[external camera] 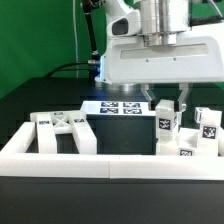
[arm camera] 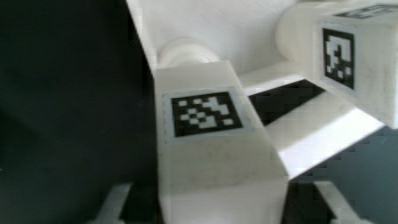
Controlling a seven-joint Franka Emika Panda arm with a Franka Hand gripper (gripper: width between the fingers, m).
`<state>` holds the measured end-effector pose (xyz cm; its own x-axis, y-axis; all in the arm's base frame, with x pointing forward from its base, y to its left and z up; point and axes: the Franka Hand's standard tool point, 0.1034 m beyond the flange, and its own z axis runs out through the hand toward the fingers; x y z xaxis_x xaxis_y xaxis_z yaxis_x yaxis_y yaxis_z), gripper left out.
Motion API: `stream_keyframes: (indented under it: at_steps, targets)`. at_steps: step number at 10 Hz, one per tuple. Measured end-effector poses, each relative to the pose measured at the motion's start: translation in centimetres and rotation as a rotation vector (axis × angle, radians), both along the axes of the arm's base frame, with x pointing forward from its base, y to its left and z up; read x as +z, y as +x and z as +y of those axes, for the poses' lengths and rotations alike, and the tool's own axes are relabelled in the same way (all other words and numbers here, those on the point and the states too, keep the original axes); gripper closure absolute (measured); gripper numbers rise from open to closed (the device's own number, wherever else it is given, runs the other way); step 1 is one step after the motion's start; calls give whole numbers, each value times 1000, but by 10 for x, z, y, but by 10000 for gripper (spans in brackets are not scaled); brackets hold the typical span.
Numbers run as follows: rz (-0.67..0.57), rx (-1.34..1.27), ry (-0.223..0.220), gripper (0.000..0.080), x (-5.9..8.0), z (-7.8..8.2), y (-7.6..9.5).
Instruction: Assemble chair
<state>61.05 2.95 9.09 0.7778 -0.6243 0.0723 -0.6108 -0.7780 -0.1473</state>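
Note:
My gripper (external camera: 170,107) hangs over the right half of the work area, shut on a square white chair post (external camera: 165,126) that stands upright with a black-and-white tag on its face. In the wrist view the same post (arm camera: 210,130) runs between the two fingers (arm camera: 121,203), its tag facing the camera. Another tagged white chair part (arm camera: 338,55) stands close beside it. A white frame piece (external camera: 60,130) of the chair lies at the exterior view's left.
A long white rail (external camera: 110,160) borders the front of the workspace. The marker board (external camera: 118,107) lies flat behind the gripper. More tagged white blocks (external camera: 206,128) stand at the exterior view's right, close to the held post. A green backdrop is at the rear.

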Motion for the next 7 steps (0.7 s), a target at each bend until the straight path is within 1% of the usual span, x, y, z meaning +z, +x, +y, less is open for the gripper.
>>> stream_keyframes:
  at_steps: [1,3,7]
  targets:
    - [-3,-97,11,501,0,0,1]
    - [6,-276,53,501,0,10,1]
    - [36,-633,120,502,0,37,-1]
